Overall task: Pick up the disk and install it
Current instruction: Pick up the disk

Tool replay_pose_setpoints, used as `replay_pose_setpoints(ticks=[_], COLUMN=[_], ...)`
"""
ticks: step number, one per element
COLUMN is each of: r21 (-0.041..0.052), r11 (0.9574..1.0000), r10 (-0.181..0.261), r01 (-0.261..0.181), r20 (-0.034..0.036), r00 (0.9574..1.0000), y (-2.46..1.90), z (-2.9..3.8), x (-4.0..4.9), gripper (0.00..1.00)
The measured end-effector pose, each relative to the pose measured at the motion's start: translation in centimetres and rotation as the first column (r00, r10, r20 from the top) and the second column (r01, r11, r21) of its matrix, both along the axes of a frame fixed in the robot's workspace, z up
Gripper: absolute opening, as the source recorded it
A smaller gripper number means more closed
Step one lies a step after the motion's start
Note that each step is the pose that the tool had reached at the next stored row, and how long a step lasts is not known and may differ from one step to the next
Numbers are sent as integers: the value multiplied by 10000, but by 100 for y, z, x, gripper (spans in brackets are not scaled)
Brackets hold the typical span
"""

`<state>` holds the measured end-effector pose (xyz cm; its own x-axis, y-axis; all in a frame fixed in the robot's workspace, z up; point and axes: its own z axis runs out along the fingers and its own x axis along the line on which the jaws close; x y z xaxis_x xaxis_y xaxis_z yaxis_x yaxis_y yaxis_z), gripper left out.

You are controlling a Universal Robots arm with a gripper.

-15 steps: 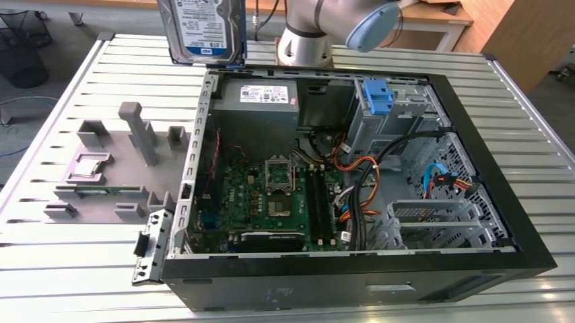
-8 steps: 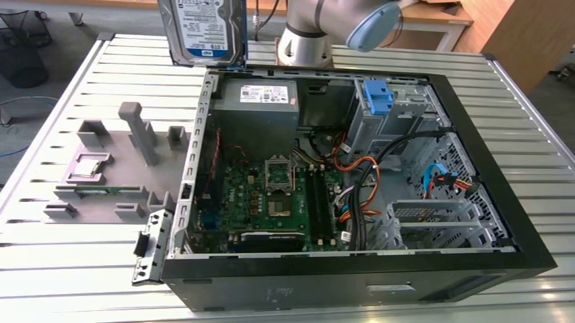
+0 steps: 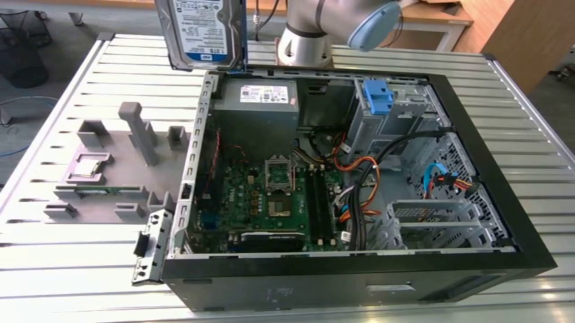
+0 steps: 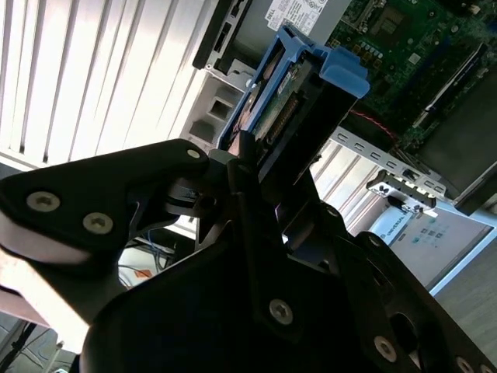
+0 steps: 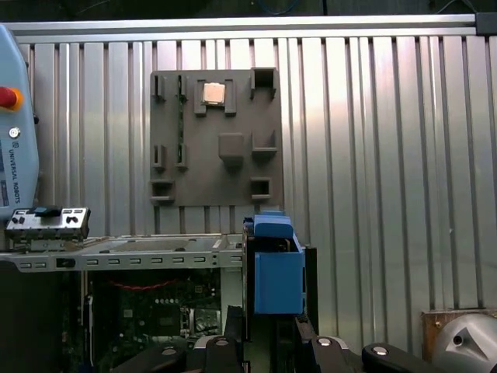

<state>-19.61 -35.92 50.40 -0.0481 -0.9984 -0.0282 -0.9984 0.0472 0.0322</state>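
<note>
We see the end effector point(image 4: 268, 167) clamped on the disk point(image 3: 202, 30), holding it upright in the air above the far corner of the open computer case point(image 3: 359, 276), on the exterior view's left. The case lies on a slatted metal worktop point(image 3: 54, 269).

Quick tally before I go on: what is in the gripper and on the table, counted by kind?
disk, held raised in the gripper: 1
open computer case: 1
grey parts holder beside the case: 1
processor chip on that holder: 1
memory module on that holder: 1
Total: 5
</note>
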Motion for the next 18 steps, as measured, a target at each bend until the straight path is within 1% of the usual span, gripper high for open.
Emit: replay_pose_setpoints(ticks=[2, 9, 14, 18], r21=[0, 0, -1, -1], r11=[10000, 10000, 10000, 10000], r10=[1, 1, 1, 0], r01=[-1, -1, -1, 0], r20=[0, -1, -1, -1], r00=[10000, 10000, 10000, 10000], y=[-15, -18, -18, -18], z=[0, -1, 0, 0], x=[0, 3, 49, 58], gripper=[35, 35, 35, 35])
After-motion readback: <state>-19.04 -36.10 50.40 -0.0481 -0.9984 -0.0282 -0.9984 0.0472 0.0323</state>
